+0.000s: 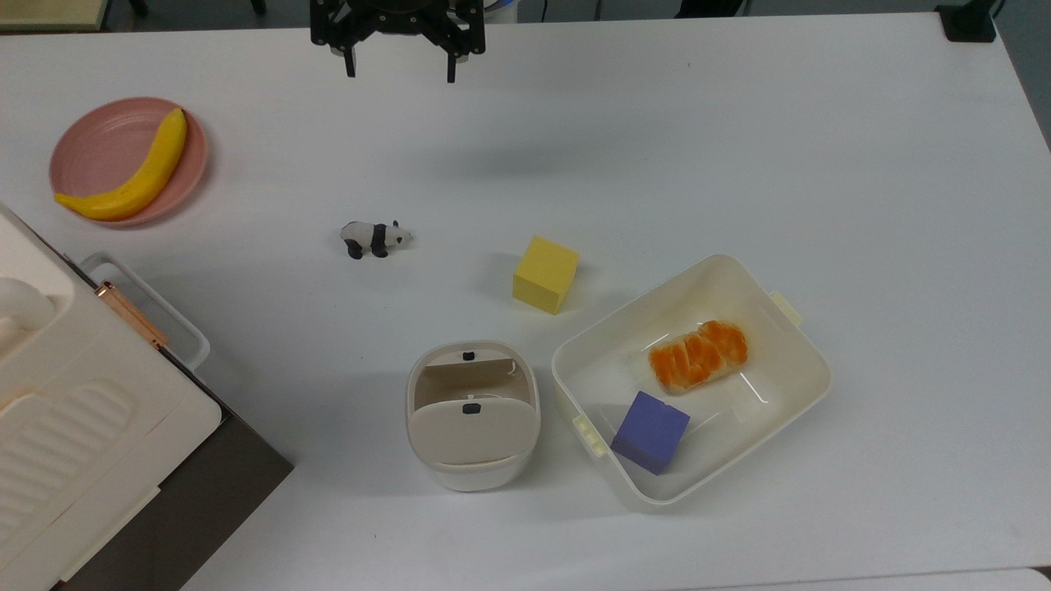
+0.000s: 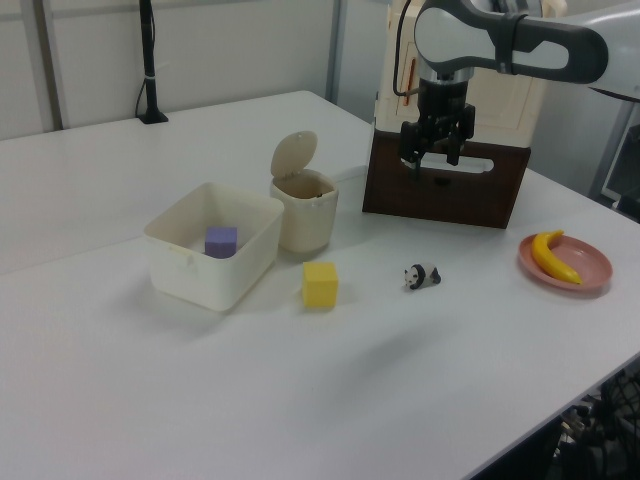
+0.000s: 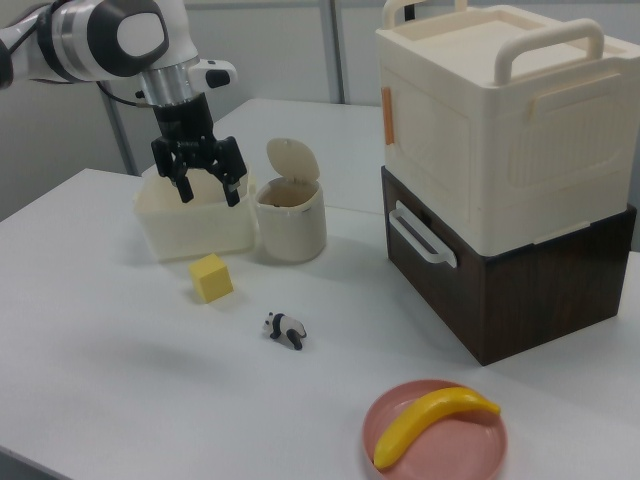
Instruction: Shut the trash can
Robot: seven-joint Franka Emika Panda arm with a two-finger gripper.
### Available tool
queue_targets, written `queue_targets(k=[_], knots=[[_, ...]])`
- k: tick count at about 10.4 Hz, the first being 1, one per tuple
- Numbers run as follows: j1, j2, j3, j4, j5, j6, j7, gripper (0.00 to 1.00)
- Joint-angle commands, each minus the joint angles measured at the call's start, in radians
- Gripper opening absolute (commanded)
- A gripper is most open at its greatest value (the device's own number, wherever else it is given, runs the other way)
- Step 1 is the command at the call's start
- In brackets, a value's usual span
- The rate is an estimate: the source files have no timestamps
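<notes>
1. Hanging high above the table point(image 1: 739, 123), the gripper point(image 1: 400, 67) is holding nothing, and its jaws are standing open.
2. The trash can point(image 1: 472, 414) is sitting well apart from it, toward the top view's bottom edge, just beside the white tub point(image 1: 809, 361).
3. Its lid point(image 2: 294, 154) is standing up, tilted back, so I am judging the task as not yet done.
4. The yellow cube point(image 1: 545, 274) and the toy panda point(image 1: 374, 238) are lying between the two, low on the table; a high approach is probably passing over them.
</notes>
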Motion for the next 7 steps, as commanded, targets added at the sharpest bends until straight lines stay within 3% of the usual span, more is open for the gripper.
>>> queue_targets(k=[1, 2, 3, 4, 7], knots=[[0.008, -0.004, -0.006, -0.006, 0.024, -0.016, -0.017, 0.54], [0.008, -0.004, -0.006, -0.006, 0.024, -0.016, -0.017, 0.6], [0.006, 0.002, -0.006, 0.0, 0.024, -0.016, -0.009, 0.9], [0.008, 0.017, -0.006, 0.017, 0.023, -0.025, -0.005, 1.0], [0.008, 0.017, -0.004, 0.021, 0.023, -0.026, -0.012, 1.0]])
